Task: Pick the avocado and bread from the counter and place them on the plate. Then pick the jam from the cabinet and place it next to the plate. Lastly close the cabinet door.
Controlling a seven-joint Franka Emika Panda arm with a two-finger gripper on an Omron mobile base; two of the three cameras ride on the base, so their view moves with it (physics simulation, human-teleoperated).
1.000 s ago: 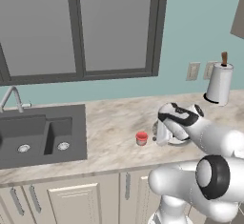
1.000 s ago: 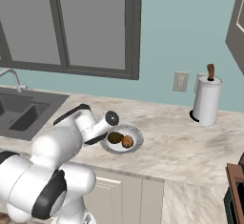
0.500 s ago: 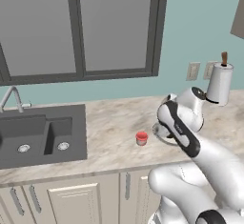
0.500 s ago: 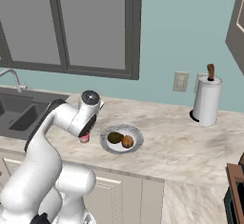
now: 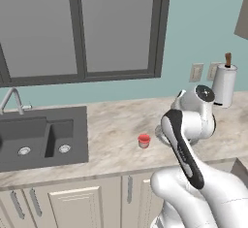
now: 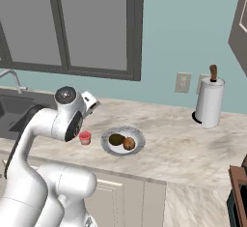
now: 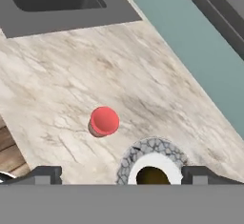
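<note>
We see our end effector [image 7: 121, 174] hanging above the table [image 7: 71, 89] with its two tips spread wide apart and nothing between them. Directly below and ahead of it in the hand view sits the jam [image 7: 104, 121], upright on the marbled stone, just beside the plate [image 7: 143, 151] but not touching its speckled rim. In the right base view the plate [image 6: 108, 146] carries both the avocado [image 6: 116, 139] and the bread [image 6: 129, 144], side by side on the white centre, with the jam [image 6: 85, 137] close off its left edge.

We judge that the food and the jar are already where the task wants them, so what remains is the cabinet door, which we cannot locate with confidence here; only a slanted grey panel [image 6: 240, 25] shows at the upper right of that view.

The risks, as we read them:
- Swinging the arm away low could clip the jar, which looks light and squat, and knock it into the plate or roll it toward the sink [image 5: 38, 135].
- The elbow sits well back from the plate, but a wide sweep may jostle the round bread off.
- The paper towel holder [image 6: 209, 100] stands on the way toward that upper right corner.
</note>
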